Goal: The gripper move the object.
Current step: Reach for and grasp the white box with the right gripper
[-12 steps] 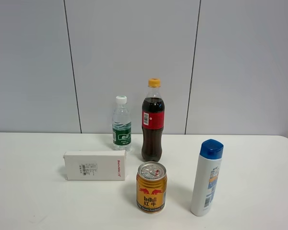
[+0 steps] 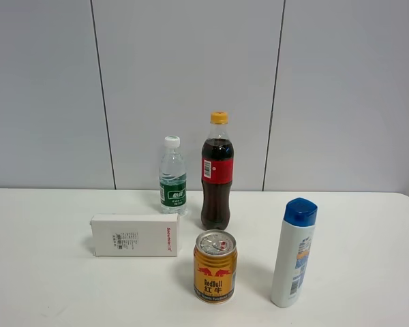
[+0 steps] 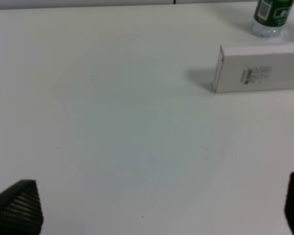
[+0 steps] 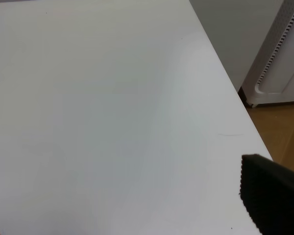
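The flat white box (image 2: 135,235) lies on the white table (image 2: 48,286), left of centre, with red lettering at its right end and a black-print label on its front. It also shows in the left wrist view (image 3: 260,68), far ahead of my left gripper (image 3: 157,208). That gripper is open and empty, its two dark fingertips (image 3: 17,208) wide apart above bare table. My right gripper (image 4: 132,213) is open and empty over bare table near the table's edge; both dark fingertips show, one only as a sliver. Neither gripper appears in the exterior high view.
A small water bottle (image 2: 172,176) and a cola bottle (image 2: 217,174) stand behind the box. A Red Bull can (image 2: 215,266) stands just right of the box's front corner. A white blue-capped bottle (image 2: 294,252) stands at the right. The table's edge (image 4: 230,88) drops to the floor.
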`<state>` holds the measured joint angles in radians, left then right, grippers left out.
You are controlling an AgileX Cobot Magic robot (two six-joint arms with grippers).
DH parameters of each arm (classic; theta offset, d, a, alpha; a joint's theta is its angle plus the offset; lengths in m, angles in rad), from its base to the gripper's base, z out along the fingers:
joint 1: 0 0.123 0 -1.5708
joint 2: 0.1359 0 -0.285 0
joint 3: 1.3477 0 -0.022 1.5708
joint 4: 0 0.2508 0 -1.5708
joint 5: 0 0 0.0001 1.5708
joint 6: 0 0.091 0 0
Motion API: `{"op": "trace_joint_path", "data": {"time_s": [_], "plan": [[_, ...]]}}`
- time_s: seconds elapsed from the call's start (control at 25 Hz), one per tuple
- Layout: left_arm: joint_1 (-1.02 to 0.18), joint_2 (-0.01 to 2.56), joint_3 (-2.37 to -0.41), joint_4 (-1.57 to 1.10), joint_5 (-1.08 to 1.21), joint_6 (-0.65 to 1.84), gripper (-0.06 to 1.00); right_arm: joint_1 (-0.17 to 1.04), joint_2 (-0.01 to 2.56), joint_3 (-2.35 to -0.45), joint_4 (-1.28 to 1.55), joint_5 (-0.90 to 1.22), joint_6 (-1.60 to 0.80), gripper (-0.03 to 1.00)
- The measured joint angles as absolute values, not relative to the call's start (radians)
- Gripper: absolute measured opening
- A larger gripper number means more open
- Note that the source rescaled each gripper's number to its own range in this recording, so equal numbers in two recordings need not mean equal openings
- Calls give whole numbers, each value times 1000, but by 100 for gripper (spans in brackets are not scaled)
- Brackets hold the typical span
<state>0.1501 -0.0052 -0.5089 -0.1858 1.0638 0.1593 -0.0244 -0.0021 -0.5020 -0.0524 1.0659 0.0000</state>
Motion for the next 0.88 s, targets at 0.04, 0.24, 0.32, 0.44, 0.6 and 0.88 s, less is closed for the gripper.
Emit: {"op": "trace_joint_path", "data": {"time_s": [0.04,0.24,0.32,0.44,0.6,0.88], "plan": [[150,-5,-509,-186,1064,159,100,-24,-2,-502,-52,1066,0,100],[150,-5,-509,-186,1064,159,100,-24,-2,-502,-52,1066,0,100],[150,-5,-509,-186,1064,159,100,-24,-2,-502,-52,1066,0,100],[150,-5,-509,-186,1064,159,100,-24,-2,-502,-52,1066,0,100],[150,-5,-509,-186,1064,159,100,-24,-2,-502,-52,1066,0,100],[150,-5,-509,-186,1064,159,100,-24,-2,-502,-52,1066,0,100]]}}
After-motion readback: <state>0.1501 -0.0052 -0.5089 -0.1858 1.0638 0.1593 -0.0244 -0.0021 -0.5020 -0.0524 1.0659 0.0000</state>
